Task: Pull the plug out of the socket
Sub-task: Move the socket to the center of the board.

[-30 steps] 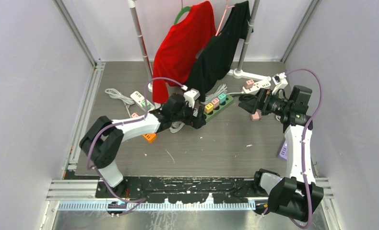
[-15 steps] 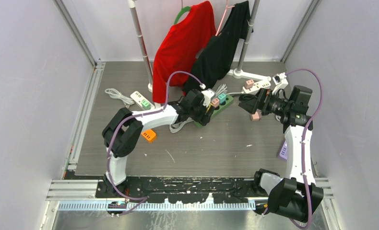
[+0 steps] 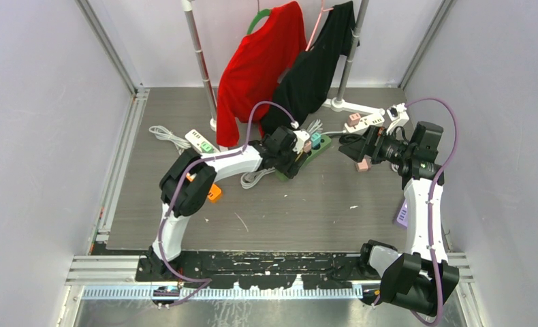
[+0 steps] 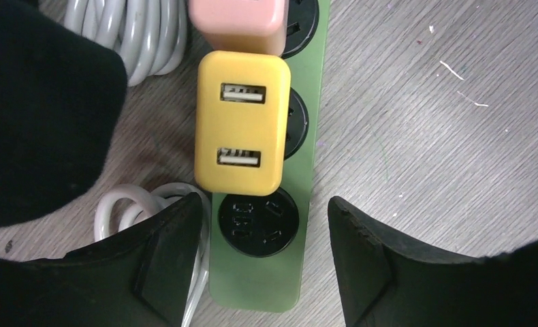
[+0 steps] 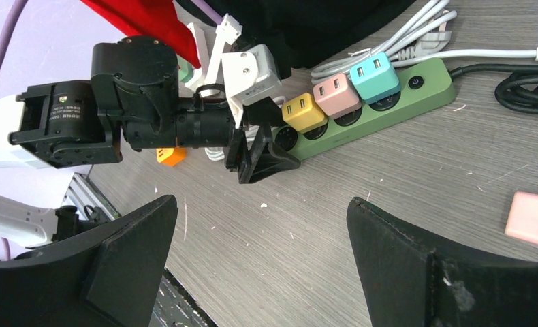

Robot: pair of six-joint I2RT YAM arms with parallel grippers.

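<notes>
A green power strip (image 4: 263,279) lies on the grey table, also visible in the right wrist view (image 5: 389,109). In its sockets sit a yellow plug (image 4: 240,133), a pink plug (image 4: 236,17) and a teal plug (image 5: 373,73). The end socket (image 4: 258,221) is empty. My left gripper (image 4: 265,235) is open, its fingers astride that empty end just below the yellow plug, holding nothing. From above, the left gripper (image 3: 293,162) hides the strip's near end. My right gripper (image 3: 350,146) hovers open to the right of the strip, nothing between its fingers (image 5: 137,252).
A coiled white cable (image 4: 127,204) lies against the strip's left side. A loose pink plug (image 3: 362,164) and an orange power strip lie on the table. Two white power strips (image 3: 201,142) (image 3: 365,121) lie further back. A red shirt (image 3: 259,65) and a black shirt (image 3: 314,68) hang behind.
My left arm has reached right and forward to the green strip's near end, and its jaws have narrowed. The right arm has not moved.
</notes>
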